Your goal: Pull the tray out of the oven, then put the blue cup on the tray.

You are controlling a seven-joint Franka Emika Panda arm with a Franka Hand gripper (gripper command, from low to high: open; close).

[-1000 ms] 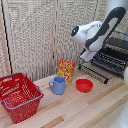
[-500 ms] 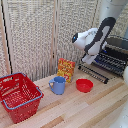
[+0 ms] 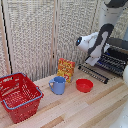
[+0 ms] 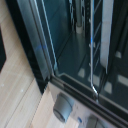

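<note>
Since a second ago the white robot arm (image 3: 97,42) has shifted slightly at the boxy black and silver oven (image 3: 116,55); whether its jaws are released or clenched cannot be told. Inside the oven lies the dark wire tray (image 3: 111,64), above the dropped ribbed door (image 3: 93,73). Well apart from the oven, the light-blue cup (image 3: 58,85) stands on the wooden tabletop (image 3: 85,110) beside a red bowl (image 3: 84,85), with open wood toward the near edge.

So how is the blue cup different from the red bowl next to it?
The blue cup is light blue and taller, while the red bowl is red and low and shallow. The blue cup has a side handle, and the red bowl has none. Both stand upright and apart from each other on the wooden table, in front of the oven.
</note>
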